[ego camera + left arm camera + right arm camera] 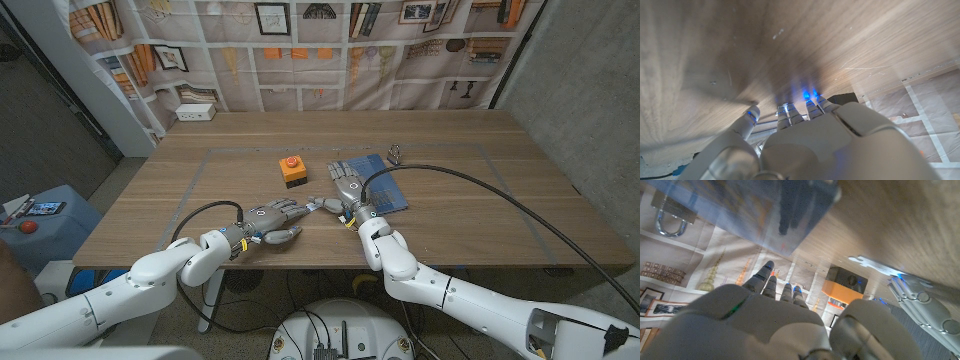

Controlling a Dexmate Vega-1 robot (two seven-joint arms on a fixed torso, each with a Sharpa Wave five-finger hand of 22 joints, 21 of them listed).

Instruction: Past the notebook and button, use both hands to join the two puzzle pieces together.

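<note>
A: Is there any writing to read on the things on the table?

B: None that can be made out. The blue notebook [378,182] shows only a grid-like pattern, and the orange box with the red button [291,171] carries no legible label. In the right wrist view a padlock [671,216] shows beside the notebook's corner, too blurred for any mark.

A: Where do the puzzle pieces lie relative to the hands?

B: In the head view a pale puzzle piece [322,206] lies on the wooden table [480,200] between the two hands, right at the fingertips of the left hand [272,219] and just beside the right hand [347,190]. The right wrist view shows a light, notched piece on the wood, touching the left hand's fingertips [904,286]. Whether that is one piece or two close together cannot be told.

A: And the hands themselves?

B: The left hand's fingers reach out straight and slightly spread toward the piece. The right hand's fingers stretch forward over the notebook's near edge, and they hold nothing.
</note>
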